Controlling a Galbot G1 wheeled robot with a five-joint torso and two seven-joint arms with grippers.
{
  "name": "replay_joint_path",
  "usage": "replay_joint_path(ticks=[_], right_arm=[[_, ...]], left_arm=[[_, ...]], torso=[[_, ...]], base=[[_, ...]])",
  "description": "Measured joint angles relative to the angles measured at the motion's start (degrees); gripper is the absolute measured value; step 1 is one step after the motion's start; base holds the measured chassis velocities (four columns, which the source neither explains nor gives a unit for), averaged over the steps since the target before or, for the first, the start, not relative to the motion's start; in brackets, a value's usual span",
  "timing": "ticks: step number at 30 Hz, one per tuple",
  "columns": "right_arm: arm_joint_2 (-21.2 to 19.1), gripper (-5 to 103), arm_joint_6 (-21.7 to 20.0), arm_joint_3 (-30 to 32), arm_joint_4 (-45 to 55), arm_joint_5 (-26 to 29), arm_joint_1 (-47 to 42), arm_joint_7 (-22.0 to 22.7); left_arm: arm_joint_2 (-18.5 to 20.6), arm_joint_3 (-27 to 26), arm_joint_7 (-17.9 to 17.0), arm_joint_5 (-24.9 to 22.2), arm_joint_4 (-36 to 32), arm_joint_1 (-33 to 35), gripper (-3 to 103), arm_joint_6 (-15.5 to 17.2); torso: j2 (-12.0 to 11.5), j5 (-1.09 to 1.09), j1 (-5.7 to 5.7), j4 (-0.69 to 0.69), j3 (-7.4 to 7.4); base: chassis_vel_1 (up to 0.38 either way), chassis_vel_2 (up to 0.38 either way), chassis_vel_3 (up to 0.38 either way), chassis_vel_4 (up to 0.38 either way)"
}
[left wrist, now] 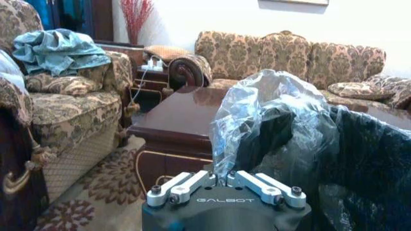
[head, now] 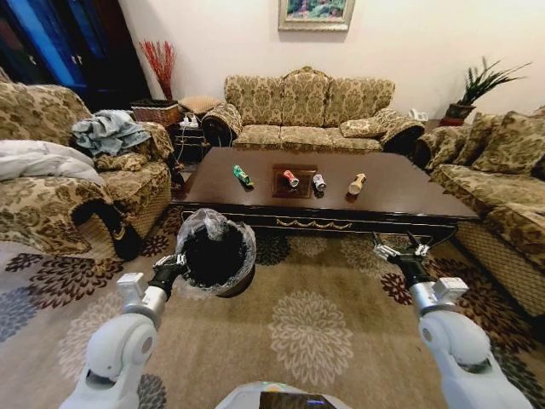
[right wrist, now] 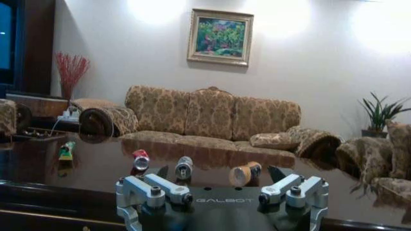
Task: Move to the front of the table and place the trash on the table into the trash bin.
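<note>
Silver left gripper [head: 176, 265]: I see it low on my left side, closed on the rim of the trash bin [head: 217, 254]; in the left wrist view the fingers press together on the crinkled clear liner [left wrist: 270, 120], so the bin hangs from this arm, a little tilted, above the carpet [head: 311, 328].
Right gripper [head: 402, 250]: it is held out in front of my right side, near the front edge of the table [head: 400, 198] but not over it; the jaws stand wide apart and hold nothing.
Trash: all four pieces lie on the table top in a loose row; green bottle [head: 243, 175] most to the left, then red can [head: 291, 178], silver-grey can [head: 319, 182], tan bottle [head: 357, 183]; the red can lies on the dark square inlay [head: 294, 181]; none touches a gripper.
Done, as I judge: I am already in front of the table, facing its long side; the bin is in hand.
Left, as I judge: the whole of the picking; the inside of the bin looks dark and I cannot tell if something is in it; four pieces wait, and the right gripper is the free one to reach them.
</note>
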Motion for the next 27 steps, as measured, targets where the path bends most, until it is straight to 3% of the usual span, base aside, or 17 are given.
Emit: replay_joint_path(ticks=[11, 27], right_arm=[[-0.6, 100, -0.4, -1.1, -2.1, -0.5, 1.4, -0.8], [0.7, 100, -0.8, -2.1, -1.7, -1.9, 1.5, -1.6]], left_arm=[[1.8, 0.9, -2.3, 0.4, 0.1, -0.1, 4, 3.3], [1.3, 0.4, -2.3, 0.2, 1.1, 1.1, 4, 2.4]], torso=[[2.5, -0.02, 1.03, 0.00, 1.43], [6.0, -0.01, 2.49, 0.00, 3.54]], base=[[0.000, 0.000, 0.000, 0.000], [0.000, 0.000, 0.000, 0.000]])
